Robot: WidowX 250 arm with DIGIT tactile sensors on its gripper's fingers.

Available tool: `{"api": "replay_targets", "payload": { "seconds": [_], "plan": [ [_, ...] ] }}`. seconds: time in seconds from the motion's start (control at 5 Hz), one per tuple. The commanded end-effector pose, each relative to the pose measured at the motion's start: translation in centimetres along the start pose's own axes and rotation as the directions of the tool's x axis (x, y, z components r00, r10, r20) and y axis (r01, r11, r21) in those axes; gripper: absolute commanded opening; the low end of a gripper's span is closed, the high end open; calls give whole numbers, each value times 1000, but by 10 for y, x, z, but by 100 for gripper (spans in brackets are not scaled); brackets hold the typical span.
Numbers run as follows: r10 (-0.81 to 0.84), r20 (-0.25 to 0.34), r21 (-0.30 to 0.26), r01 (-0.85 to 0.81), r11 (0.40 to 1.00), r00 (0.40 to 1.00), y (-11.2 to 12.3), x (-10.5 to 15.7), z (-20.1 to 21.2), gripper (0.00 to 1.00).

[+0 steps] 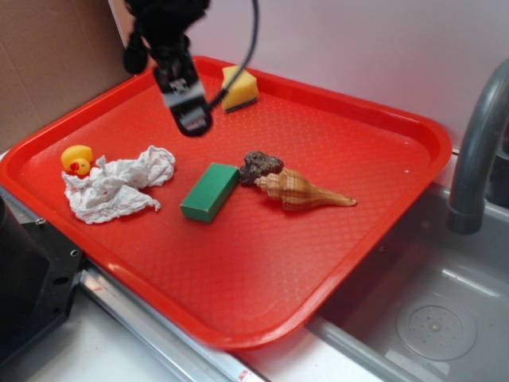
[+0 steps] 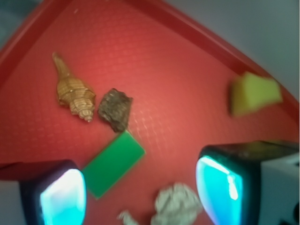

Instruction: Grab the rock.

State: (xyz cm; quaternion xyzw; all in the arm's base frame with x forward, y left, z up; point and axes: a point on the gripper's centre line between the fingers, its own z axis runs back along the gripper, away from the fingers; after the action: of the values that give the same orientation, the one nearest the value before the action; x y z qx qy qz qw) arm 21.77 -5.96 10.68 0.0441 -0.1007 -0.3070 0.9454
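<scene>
The rock [image 1: 259, 165] is a small dark brown lump near the middle of the red tray [image 1: 374, 215], touching the wide end of a tan striped seashell [image 1: 302, 191] and close to a green block [image 1: 210, 191]. In the wrist view the rock [image 2: 115, 109] lies ahead of the fingers, right of the seashell [image 2: 74, 95] and above the green block [image 2: 114, 163]. My gripper [image 1: 191, 119] hangs above the tray's far left part, well left of and behind the rock. In the wrist view the gripper [image 2: 140, 197] is open, nothing between its fingers.
A crumpled white cloth [image 1: 119, 185] and a yellow rubber duck [image 1: 77, 159] lie at the tray's left. A yellow sponge wedge [image 1: 239, 87] sits at the far edge. A grey faucet [image 1: 477, 151] and a sink [image 1: 433, 318] are on the right; cardboard stands behind left.
</scene>
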Motion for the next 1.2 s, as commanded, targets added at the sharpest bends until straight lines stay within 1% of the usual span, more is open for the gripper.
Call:
{"api": "replay_targets", "payload": {
  "seconds": [0.0, 0.2, 0.4, 0.6, 0.8, 1.0],
  "plan": [
    [-277, 90, -116, 286, 951, 957, 3, 10, -17, 100],
    [-292, 55, -140, 297, 944, 955, 7, 8, -37, 100],
    [-311, 32, -137, 312, 940, 950, -1, 12, -55, 100],
    [-337, 49, -146, 341, 929, 940, -14, 16, -63, 100],
    [-338, 42, -148, 341, 928, 940, -20, 22, -68, 100],
    [-342, 18, -142, 341, 929, 940, -21, 25, -76, 100]
  ]
}}
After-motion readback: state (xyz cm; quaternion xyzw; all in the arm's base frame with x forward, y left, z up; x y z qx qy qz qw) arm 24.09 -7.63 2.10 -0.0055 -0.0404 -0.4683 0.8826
